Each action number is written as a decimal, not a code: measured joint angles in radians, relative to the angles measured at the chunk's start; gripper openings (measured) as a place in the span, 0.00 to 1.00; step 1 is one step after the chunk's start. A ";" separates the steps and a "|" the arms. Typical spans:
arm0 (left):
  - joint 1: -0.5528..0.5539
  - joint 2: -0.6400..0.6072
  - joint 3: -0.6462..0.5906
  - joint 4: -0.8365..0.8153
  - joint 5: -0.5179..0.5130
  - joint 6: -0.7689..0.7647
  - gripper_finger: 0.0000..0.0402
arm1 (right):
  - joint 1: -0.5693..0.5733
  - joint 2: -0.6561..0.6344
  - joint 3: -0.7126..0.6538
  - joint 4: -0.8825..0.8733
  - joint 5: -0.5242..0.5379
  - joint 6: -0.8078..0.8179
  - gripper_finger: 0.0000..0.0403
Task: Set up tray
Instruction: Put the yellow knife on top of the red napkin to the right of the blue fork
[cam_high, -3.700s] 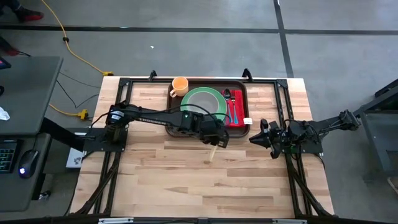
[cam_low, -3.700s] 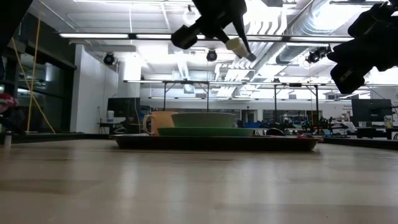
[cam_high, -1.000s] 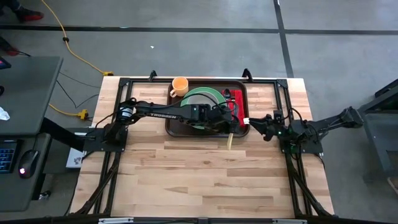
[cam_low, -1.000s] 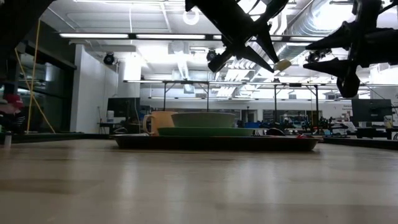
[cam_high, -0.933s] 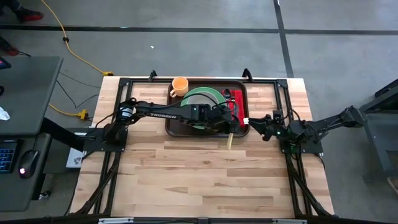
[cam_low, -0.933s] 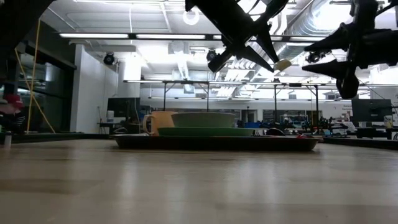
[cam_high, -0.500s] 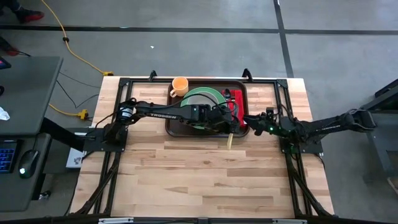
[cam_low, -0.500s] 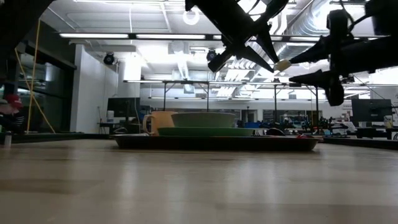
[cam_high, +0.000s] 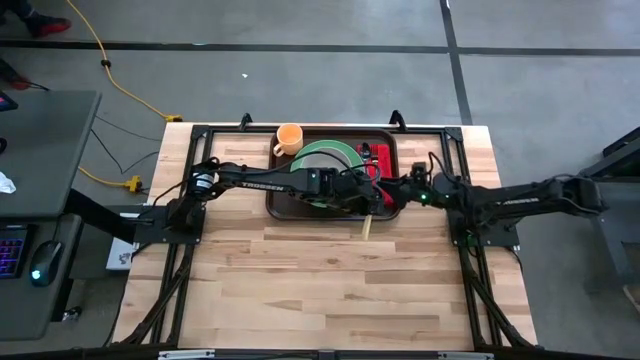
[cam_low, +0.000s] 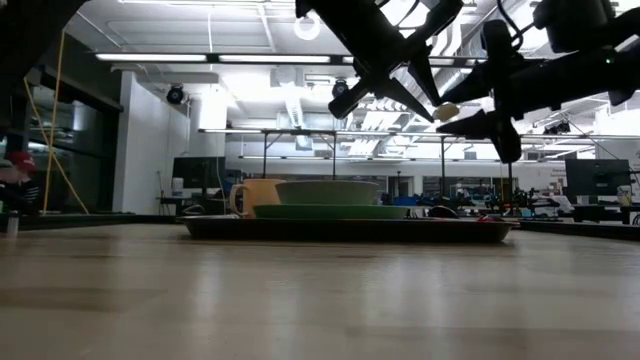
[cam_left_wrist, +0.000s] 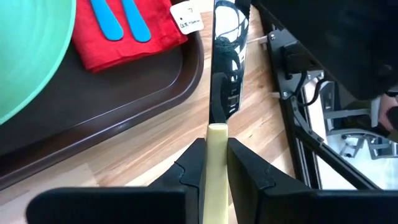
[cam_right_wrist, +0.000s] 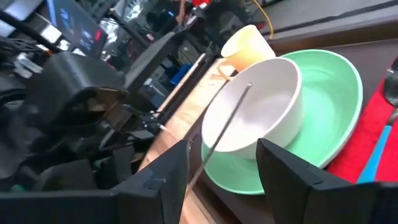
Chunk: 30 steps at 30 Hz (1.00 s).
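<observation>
Knife (cam_left_wrist: 222, 74) in the air is the crux here: the left gripper (cam_left_wrist: 214, 163) pinches its cream handle between narrow fingers, blade pointing ahead, above the near right corner of the tray (cam_high: 285, 207). The tray sits at the far middle of the table (cam_high: 300, 280) and already carries a green plate (cam_right_wrist: 336, 87) with a white bowl (cam_right_wrist: 261, 106) on it, a yellow cup (cam_high: 289, 137) at its far left corner, and a red napkin (cam_left_wrist: 134, 40) with blue-handled cutlery (cam_left_wrist: 124, 18) along its right side.

The right gripper (cam_right_wrist: 221, 165) hangs just beside the knife with its fingers partly open — the blade's thin edge shows between them in the right wrist view, running from the gap out toward the bowl. It looks like a handover or a joint placing of the knife beside the napkin.

Risks, as I judge them:
- The right fingers could close off-centre on the thin, slick blade, so it twists or slips when the left lets go.
- If the left releases before the right has a firm hold, the knife drops onto the tray rim or the bare table.
- The two arms are very close — a small lateral error could knock them together or nudge the tray.
- Lowered carelessly, the blade could catch the napkin and drag it.
</observation>
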 joint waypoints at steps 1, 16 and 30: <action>0.000 0.000 0.000 0.001 0.000 0.000 0.21 | -0.004 0.012 0.003 0.000 -0.003 0.001 0.41; 0.000 0.000 0.000 0.000 -0.001 -0.002 0.21 | -0.015 0.071 0.005 0.003 0.008 0.026 0.39; 0.000 0.000 0.000 -0.023 -0.005 -0.002 0.21 | -0.015 0.071 0.005 0.039 -0.041 0.017 0.36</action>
